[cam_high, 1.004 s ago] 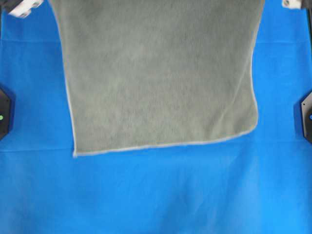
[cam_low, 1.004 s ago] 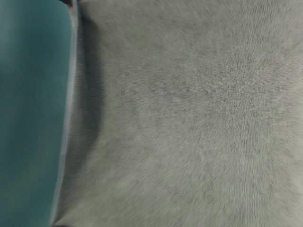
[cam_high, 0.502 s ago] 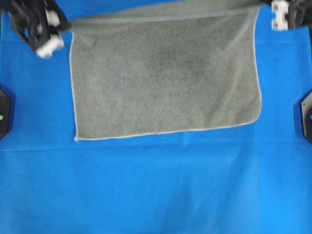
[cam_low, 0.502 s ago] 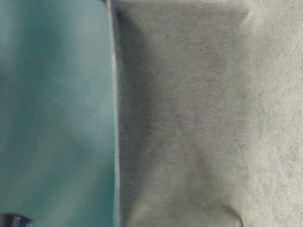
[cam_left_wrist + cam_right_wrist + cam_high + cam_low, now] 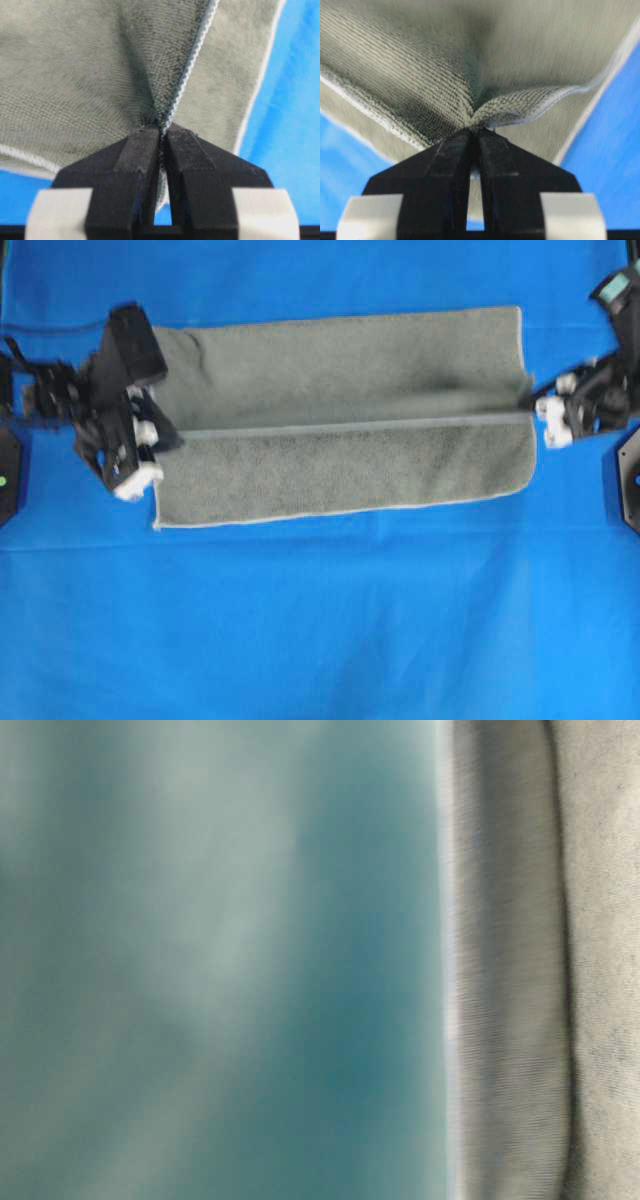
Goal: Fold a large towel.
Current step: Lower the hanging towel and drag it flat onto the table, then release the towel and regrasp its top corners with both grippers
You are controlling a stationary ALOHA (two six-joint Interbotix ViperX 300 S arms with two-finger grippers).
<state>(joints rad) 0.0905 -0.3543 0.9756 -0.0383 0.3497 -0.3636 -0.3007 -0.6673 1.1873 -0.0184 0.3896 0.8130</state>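
Overhead, the towel [image 5: 340,420] lies on the blue sheet [image 5: 320,620], its upper layer stretched between the left gripper [image 5: 150,435] and the right gripper [image 5: 540,415]. Table-level, blurred cloth fills the right side. Left wrist: jaws clenched on a towel corner. Right wrist: jaws clenched on bunched towel edge.
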